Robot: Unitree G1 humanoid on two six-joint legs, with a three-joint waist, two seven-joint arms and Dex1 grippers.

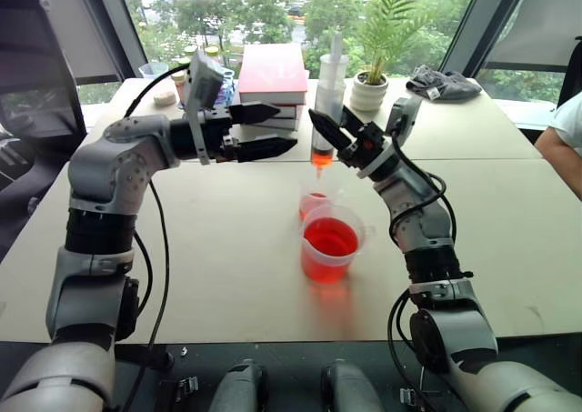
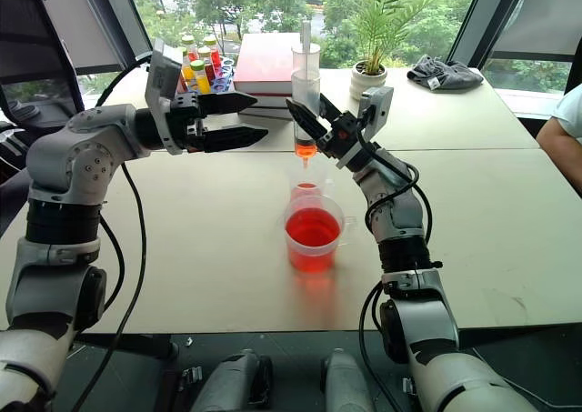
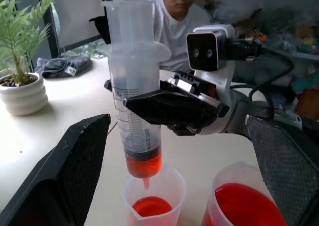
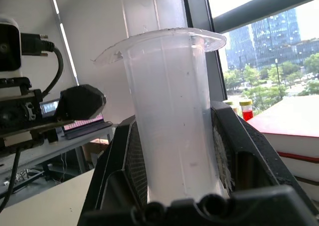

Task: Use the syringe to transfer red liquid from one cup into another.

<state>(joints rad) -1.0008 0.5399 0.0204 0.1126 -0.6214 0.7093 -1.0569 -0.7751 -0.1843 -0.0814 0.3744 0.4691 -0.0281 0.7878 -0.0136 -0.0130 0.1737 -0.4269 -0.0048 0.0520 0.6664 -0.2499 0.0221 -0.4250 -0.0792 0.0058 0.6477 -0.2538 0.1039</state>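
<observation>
Head view: right gripper (image 1: pixel 338 128) clamped on the barrel of the syringe (image 1: pixel 326 112), held upright with its orange-red tip directly above the smaller cup (image 1: pixel 314 200). Red liquid (image 1: pixel 320 158) sits in the bottom of the barrel. Larger cup (image 1: pixel 330 243), about half full of red, stands on the table (image 1: pixel 227 257) just in front of the smaller one, touching or nearly so. Left gripper (image 1: pixel 268 130) level, fingers spread apart, empty, near the syringe on its left side

Left wrist view: syringe (image 3: pixel 135 96) vertical, tip just above the smaller cup (image 3: pixel 153 198), a little red in that cup's bottom; right gripper (image 3: pixel 172 106) wrapped round the barrel. Person seated behind the table

Right wrist view: barrel (image 4: pixel 172 121) pinched between the fingers, flange above them
</observation>
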